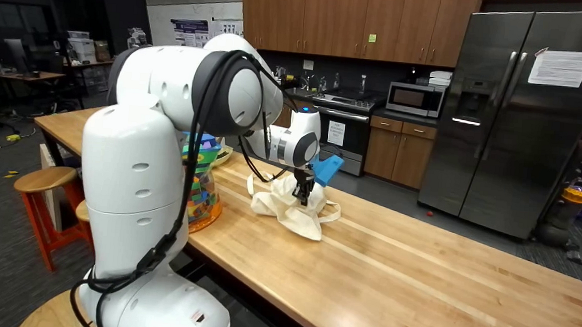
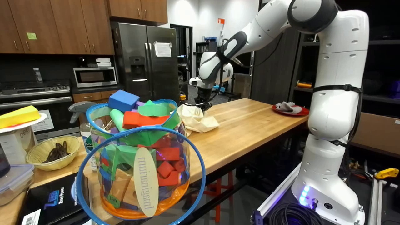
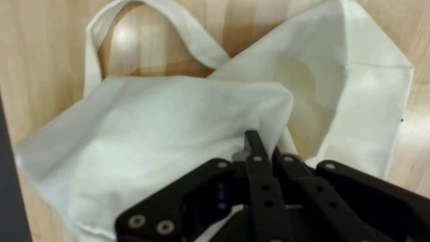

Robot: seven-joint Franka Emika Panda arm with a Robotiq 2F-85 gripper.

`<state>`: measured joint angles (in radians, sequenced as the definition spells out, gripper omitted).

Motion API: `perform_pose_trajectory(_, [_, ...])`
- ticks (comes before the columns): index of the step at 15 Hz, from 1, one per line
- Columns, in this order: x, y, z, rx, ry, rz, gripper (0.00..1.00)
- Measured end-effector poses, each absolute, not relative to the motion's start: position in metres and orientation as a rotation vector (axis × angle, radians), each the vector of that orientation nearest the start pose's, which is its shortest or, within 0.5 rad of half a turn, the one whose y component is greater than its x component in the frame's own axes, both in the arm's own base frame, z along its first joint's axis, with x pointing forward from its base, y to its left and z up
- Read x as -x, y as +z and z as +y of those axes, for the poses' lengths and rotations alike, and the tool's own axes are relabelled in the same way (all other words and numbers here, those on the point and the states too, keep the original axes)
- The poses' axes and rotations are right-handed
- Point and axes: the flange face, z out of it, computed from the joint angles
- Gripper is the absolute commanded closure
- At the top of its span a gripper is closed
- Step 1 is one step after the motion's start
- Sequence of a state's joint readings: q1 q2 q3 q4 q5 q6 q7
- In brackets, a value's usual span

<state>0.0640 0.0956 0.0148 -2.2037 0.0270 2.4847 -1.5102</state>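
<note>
1. Claw (image 3: 264, 144), wrist view: it is squeezed almost closed, pinching a fold of the creamy cloth bag (image 3: 134, 134). The grab looks done. The bag looks soft and creased, with a loopy strap (image 3: 183, 23).
2. In an exterior view, the bag lies crumpled on the wooden worktop (image 1: 417, 277), not lifted clear yet.
3. In an exterior view, the bag sits behind a round, see-through tub (image 2: 170, 200) of chunky blocks (image 2: 140, 119).
</note>
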Motion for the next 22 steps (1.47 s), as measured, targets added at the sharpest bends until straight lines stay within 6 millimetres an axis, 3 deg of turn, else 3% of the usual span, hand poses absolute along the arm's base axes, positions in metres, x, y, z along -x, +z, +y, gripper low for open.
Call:
perform_pose_trajectory(2, [-0.554,0.337,0.023,2.374,-0.182,-2.165,0.99])
perform_pose_trajectory(7, [-0.542,0.317,-0.016,2.548,-0.093,-1.888,0.99])
perform_pose_trajectory(10, [-0.524,0.303,-0.061,2.676,-0.041,-1.661,0.99])
perform_pose_trajectory(16, [-0.461,0.285,-0.162,2.886,0.022,-1.182,0.99])
perform_pose_trajectory(22, [-0.379,0.279,-0.229,3.036,-0.075,-0.833,0.99])
